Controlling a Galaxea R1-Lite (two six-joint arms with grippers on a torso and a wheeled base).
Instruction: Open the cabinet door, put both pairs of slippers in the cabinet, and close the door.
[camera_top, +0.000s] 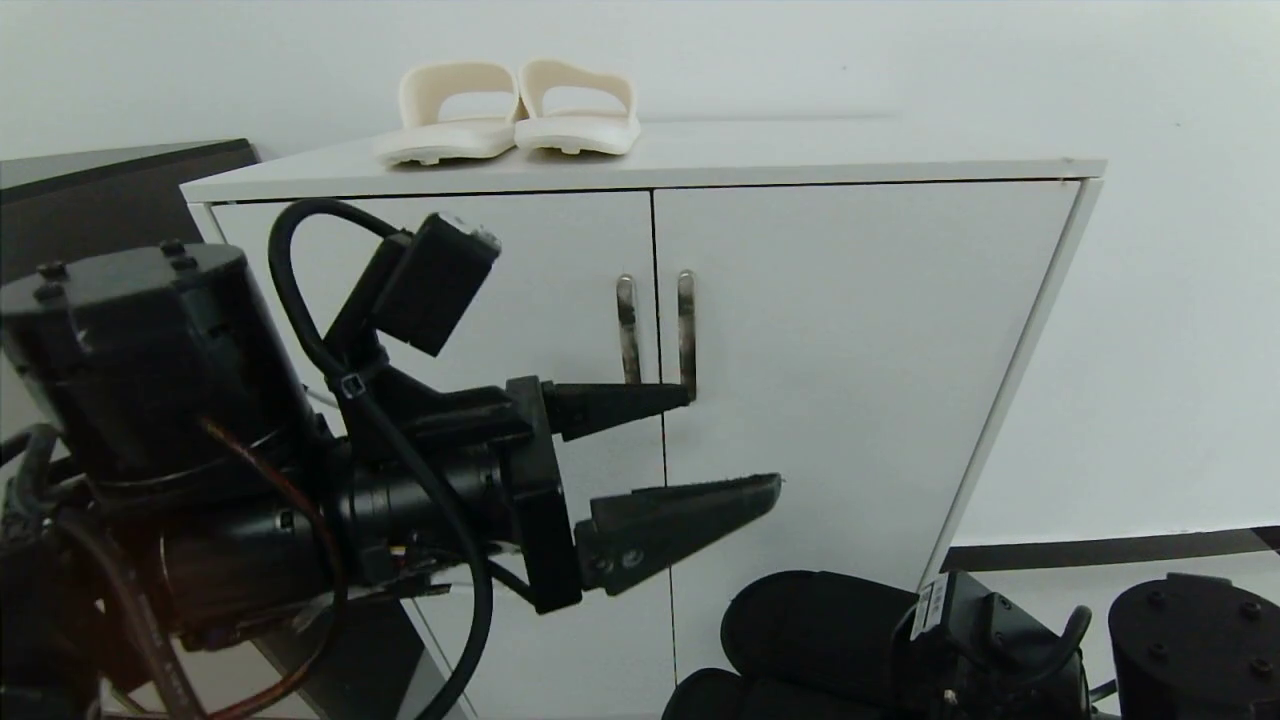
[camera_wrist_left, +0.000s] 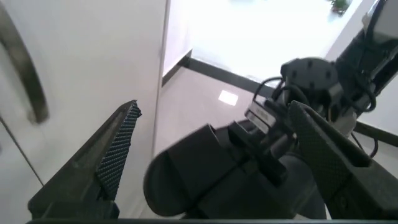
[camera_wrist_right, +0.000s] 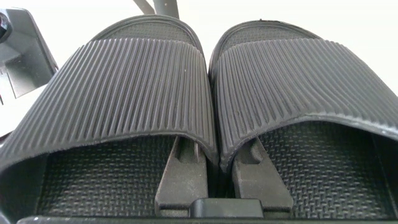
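The left end effector (camera_top: 735, 440) is spread wide at the handles (camera_top: 686, 335) of the shut cabinet (camera_top: 850, 350), evidently for pulling a door. The black slippers (camera_wrist_right: 205, 93) are pinched together in the right end effector (camera_wrist_right: 217, 177) below, ready for stowing; the white slippers (camera_top: 520, 110) are set on top.

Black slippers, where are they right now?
The black slippers sit side by side in the right gripper, low on the head view's right, before the closed cabinet.

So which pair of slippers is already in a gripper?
The black pair, pinched by the right gripper; the cream pair lies untouched on the cabinet.
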